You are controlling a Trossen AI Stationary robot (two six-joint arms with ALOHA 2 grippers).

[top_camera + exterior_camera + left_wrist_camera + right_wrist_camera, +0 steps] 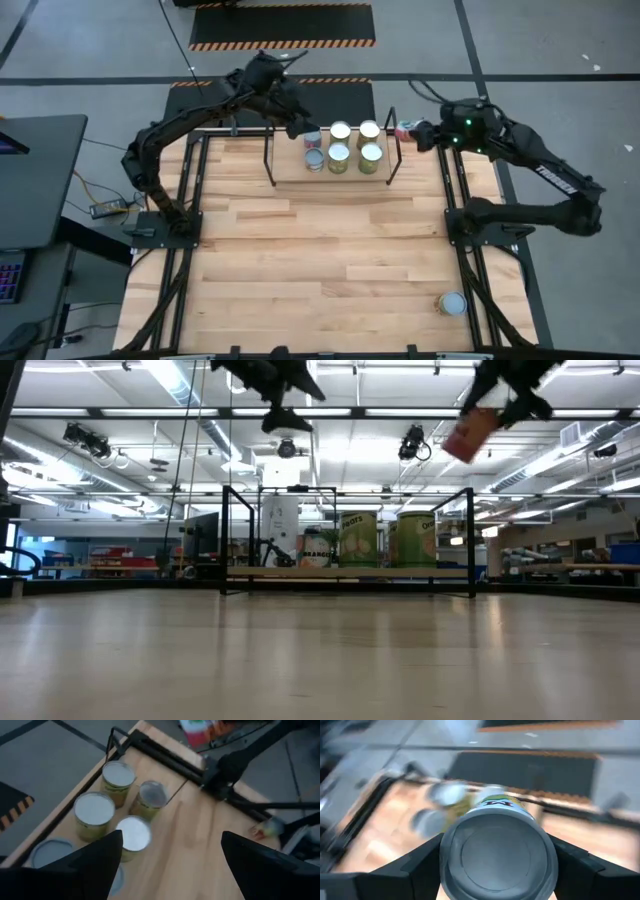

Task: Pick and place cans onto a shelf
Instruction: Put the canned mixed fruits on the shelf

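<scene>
Progress well past halfway: six cans (340,146) standing upright on the shelf (290,168) at upper centre of the high view, clustered toward its right end, round tops facing up. Seventh can (405,128) gripped between the right gripper (418,132) fingers, just beyond the shelf's right wire frame at upper right, carried high off the bench (320,250). Tilted in the low view, long axis slanting, neither upright nor flat; round end turned toward the right wrist camera, label pointing away toward the shelf. Left gripper (296,118) moving above the shelf's back edge, fingers spread wide, empty. One more can (452,303) waiting at lower right of the bench, well apart.
</scene>
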